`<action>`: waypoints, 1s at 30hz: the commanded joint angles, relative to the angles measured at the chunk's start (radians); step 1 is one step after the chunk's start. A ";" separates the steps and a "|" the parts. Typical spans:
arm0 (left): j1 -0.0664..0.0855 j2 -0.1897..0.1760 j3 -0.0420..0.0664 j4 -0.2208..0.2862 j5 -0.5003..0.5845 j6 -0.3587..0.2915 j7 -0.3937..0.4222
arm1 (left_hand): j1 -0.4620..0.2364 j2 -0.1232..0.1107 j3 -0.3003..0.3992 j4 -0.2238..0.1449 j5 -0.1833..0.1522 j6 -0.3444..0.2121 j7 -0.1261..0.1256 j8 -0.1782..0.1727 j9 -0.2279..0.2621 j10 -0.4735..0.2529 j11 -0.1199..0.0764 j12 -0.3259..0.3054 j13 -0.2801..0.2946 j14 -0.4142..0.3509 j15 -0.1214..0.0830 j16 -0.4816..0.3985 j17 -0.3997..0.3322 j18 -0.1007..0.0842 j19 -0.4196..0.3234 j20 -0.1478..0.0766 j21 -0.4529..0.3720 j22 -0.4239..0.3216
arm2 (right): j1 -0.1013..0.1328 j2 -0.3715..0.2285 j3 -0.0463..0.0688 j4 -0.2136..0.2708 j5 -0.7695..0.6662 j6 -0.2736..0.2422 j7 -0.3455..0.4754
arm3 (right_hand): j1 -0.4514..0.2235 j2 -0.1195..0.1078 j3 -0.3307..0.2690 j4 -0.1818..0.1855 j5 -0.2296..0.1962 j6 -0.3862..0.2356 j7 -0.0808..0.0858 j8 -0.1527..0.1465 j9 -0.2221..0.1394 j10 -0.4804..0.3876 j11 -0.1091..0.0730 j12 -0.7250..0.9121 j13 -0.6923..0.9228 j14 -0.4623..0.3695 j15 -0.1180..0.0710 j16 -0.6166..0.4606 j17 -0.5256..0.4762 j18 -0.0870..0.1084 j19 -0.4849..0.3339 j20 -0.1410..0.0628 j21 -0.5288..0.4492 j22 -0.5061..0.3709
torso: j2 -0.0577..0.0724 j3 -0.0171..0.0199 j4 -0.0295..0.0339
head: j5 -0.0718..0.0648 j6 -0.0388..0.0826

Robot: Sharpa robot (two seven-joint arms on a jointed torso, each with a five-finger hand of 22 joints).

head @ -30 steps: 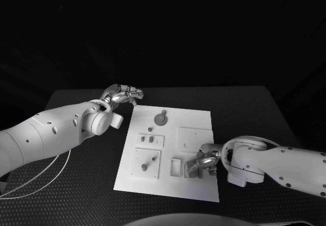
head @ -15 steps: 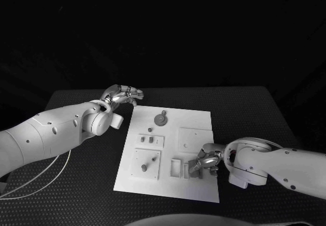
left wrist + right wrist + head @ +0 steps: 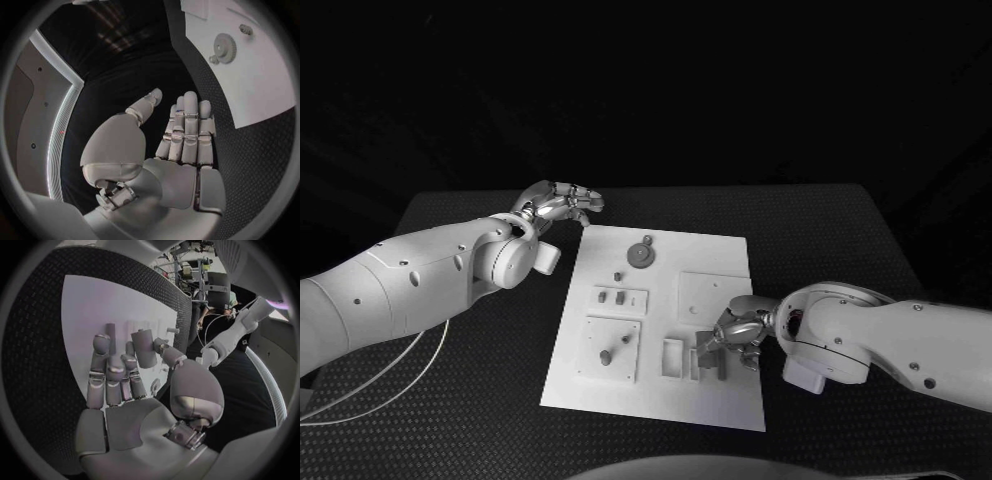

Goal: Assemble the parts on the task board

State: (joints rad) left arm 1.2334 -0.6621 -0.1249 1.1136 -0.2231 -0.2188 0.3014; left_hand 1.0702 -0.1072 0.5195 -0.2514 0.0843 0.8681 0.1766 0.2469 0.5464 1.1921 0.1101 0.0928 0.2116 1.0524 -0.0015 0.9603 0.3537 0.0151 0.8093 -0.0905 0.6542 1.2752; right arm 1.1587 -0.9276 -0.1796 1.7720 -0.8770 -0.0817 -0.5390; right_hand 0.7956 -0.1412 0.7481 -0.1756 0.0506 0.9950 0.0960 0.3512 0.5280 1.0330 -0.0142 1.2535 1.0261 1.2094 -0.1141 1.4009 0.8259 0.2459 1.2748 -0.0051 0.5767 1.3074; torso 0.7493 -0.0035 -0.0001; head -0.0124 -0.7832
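The white task board [image 3: 718,250] lies mid-table. On it I see a grey gear [image 3: 642,253], a small peg [image 3: 619,276], a slotted panel [image 3: 620,297] and a panel with an upright pin [image 3: 607,352]. My right hand [image 3: 736,330] is over the board's near right part and pinches a short grey part [image 3: 145,348] between thumb and fingers; the part [image 3: 711,357] hangs beside the narrow slots [image 3: 674,358]. My left hand [image 3: 561,204] hovers off the board's far left corner, fingers [image 3: 187,125] stretched out and holding nothing. The gear [image 3: 224,47] lies nearer to me, to their right.
Black textured table mat [image 3: 473,400] surrounds the board. A thin white cable [image 3: 387,385] loops on the mat under my left arm. A raised square panel [image 3: 711,295] sits on the board just beyond my right hand.
My right hand has drifted slightly away from the board's near edge with the grey part in it. The left hand has stayed put.
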 commanded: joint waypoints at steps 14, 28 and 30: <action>0.001 -0.001 0.001 0.007 0.005 0.015 0.002 | -0.007 0.000 0.000 0.006 -0.003 -0.006 -0.002 -0.003 0.001 -0.010 0.000 -0.002 -0.002 -0.001 0.004 -0.006 0.002 0.017 0.006 -0.006 -0.004 0.002 | -0.003 0.079 -0.015 -0.046 0.125 -0.028 -0.044 | -0.021 0.000 0.002 0.003 0.006 0.010 0.001 -0.004 -0.001 0.008 0.002 -0.010 0.006 0.007 -0.003 -0.008 0.006 0.016 0.002 0.006 0.004 0.018 | 0.001 0.0007 0.0016 | 0.005 -0.006; 0.001 -0.003 0.001 0.008 0.005 0.014 0.002 | -0.008 0.000 0.000 0.007 -0.002 -0.006 -0.001 -0.003 0.001 -0.011 0.000 -0.002 -0.002 -0.001 0.004 -0.006 0.003 0.017 0.006 -0.006 -0.004 0.003 | -0.009 0.094 -0.029 -0.044 0.137 -0.028 -0.043 | -0.034 -0.004 0.001 0.003 0.005 0.012 0.001 -0.007 -0.003 0.008 0.002 -0.013 0.010 0.008 -0.003 -0.011 0.011 0.016 0.001 0.006 0.005 0.018 | 0.001 0.0009 -0.0002 | 0.009 -0.012; 0.001 -0.002 0.001 0.009 0.005 0.015 0.002 | -0.008 0.000 0.000 0.007 -0.002 -0.007 -0.001 -0.003 0.001 -0.011 0.000 -0.002 -0.002 -0.001 0.004 -0.007 0.003 0.017 0.006 -0.006 -0.004 0.003 | -0.010 0.096 -0.029 -0.044 0.133 -0.034 -0.040 | -0.034 -0.004 0.001 0.003 0.005 0.012 0.001 -0.007 -0.003 0.008 0.002 -0.014 0.010 0.008 -0.003 -0.011 0.011 0.016 0.001 0.006 0.005 0.018 | 0.001 0.0009 -0.0004 | 0.009 -0.011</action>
State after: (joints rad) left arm 1.2335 -0.6659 -0.1249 1.1190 -0.2230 -0.2174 0.2973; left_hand 1.0702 -0.1072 0.5195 -0.2515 0.0843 0.8679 0.1765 0.2469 0.5463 1.1893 0.1123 0.0928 0.2109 1.0524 -0.0015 0.9603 0.3548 0.0151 0.8092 -0.0904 0.6542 1.2769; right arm 1.1518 -0.8331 -0.2072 1.7273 -0.7479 -0.1094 -0.5798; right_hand 0.7696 -0.1436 0.7479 -0.1754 0.0548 1.0015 0.0964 0.3474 0.5245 1.0332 -0.0140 1.2458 1.0352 1.2166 -0.1141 1.3934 0.8360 0.2464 1.2749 -0.0049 0.5767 1.3074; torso 0.7501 -0.0026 0.0001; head -0.0036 -0.7949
